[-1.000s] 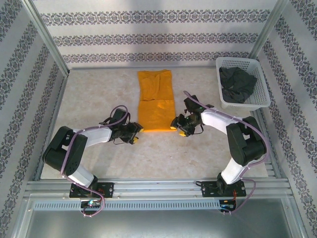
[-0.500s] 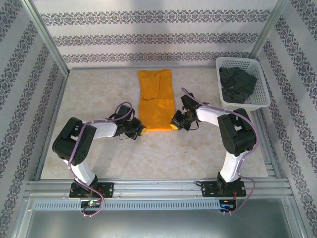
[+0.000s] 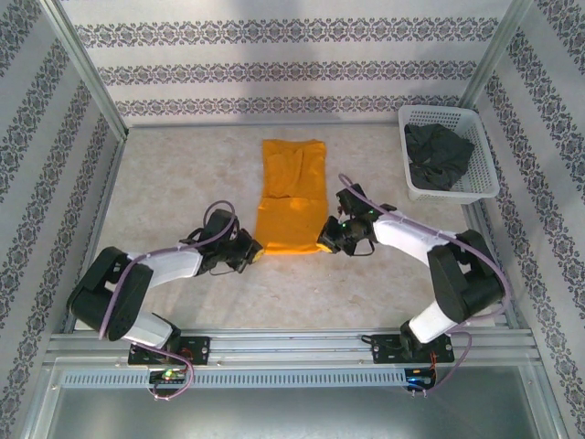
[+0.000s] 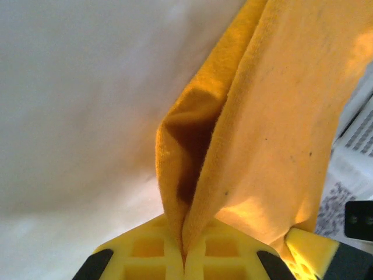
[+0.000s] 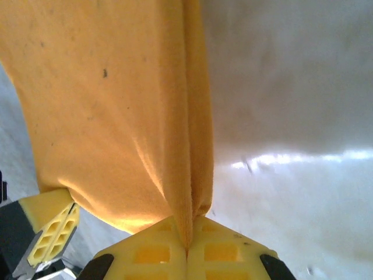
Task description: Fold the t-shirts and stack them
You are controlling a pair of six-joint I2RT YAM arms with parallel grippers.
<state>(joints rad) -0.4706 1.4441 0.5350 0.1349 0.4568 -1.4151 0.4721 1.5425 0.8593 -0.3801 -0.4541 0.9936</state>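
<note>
While stretched low and forward, left fingers (image 4: 145, 254), right fingers (image 5: 154, 252) both pinching orange-yellow t-shirt (image 3: 291, 206), seemingly near corners

Both arms reach low and forward, forearms angled inward, so the left gripper (image 3: 250, 249) and right gripper (image 3: 325, 241) face each other, level and well apart. Left jaws are clamped tight, yellow pads (image 4: 145, 254) meeting on a fold of the orange-yellow t-shirt (image 3: 292, 206) that runs out ahead of the tips. Right is the same: pads (image 5: 151, 251) are pressed together on the cloth edge, with the other claw off to its left.
</note>
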